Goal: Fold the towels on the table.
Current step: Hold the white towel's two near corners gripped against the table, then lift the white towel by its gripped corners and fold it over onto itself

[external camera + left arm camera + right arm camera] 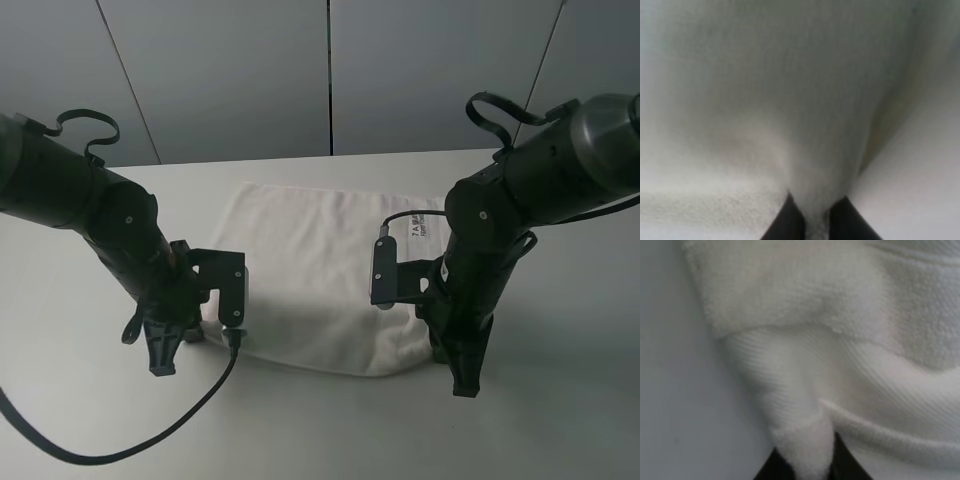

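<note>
Pinching the towel [320, 270] corners nearest the table [560, 410] front edge, one in left gripper [815, 227], one in right gripper [802, 465]; could slip free if raised unevenly. Crooked fold then.

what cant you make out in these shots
- Label print, exterior high: too small to read, partly behind the right arm.
- Towel near corners, exterior high: hidden behind the left gripper and right gripper.
- Towel weave, left wrist view: blurred.
- Gripper fingers, both wrist views: mostly cut off by the frame edge, with cloth pinched between.
</note>
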